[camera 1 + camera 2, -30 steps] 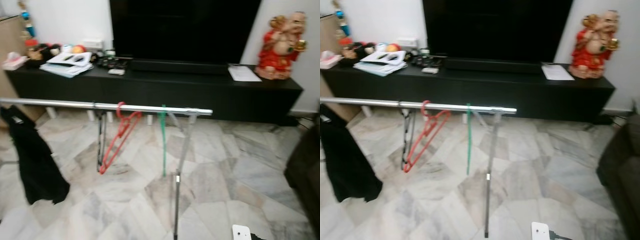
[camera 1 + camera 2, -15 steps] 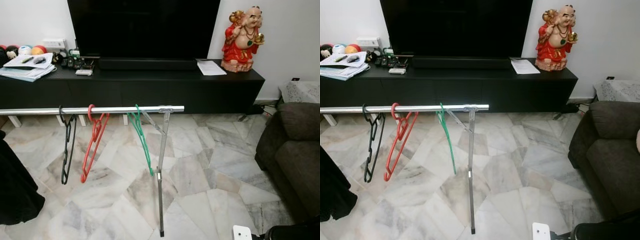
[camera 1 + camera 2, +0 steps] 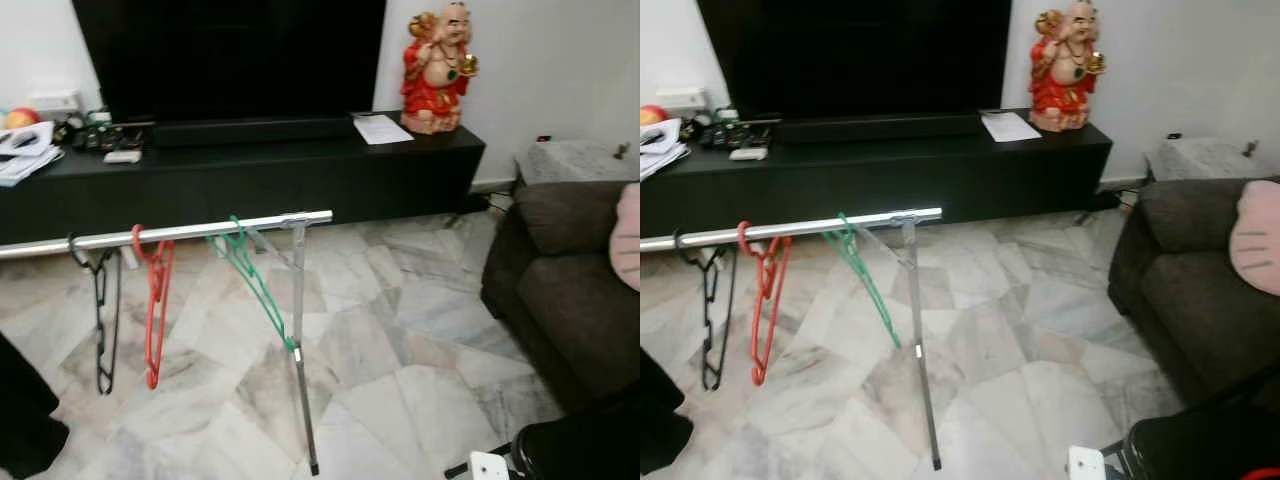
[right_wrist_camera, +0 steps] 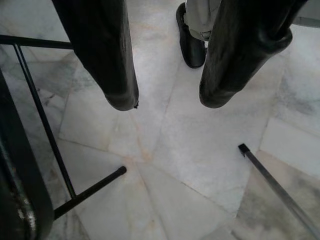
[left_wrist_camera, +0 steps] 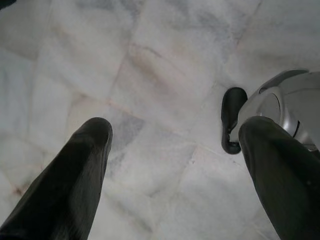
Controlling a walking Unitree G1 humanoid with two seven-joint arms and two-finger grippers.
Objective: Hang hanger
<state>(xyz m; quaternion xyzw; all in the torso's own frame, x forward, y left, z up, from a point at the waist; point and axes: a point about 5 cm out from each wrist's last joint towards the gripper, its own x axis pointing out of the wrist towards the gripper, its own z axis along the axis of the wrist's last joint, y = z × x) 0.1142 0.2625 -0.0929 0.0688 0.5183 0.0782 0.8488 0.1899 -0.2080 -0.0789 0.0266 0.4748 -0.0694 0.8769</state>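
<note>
The 3 hangers — a black hanger, a red hanger and a green hanger — hang side by side on the silver rail, well apart from both sets of fingers; neither gripper holds or touches any of them.

The head views show the rail on its upright post, the black TV cabinet behind it with a red figurine and a sheet of paper on top, and a dark sofa to the robot's right.

The left wrist view looks straight down at the marble floor: the left gripper has its 2 black fingers spread wide with nothing between them, and beyond one fingertip sit a silver robot part and a black foot.

The right wrist view shows the right gripper with its fingers also parted and empty — below them lie thin black bars and a black foot of the robot's base on the floor.
</note>
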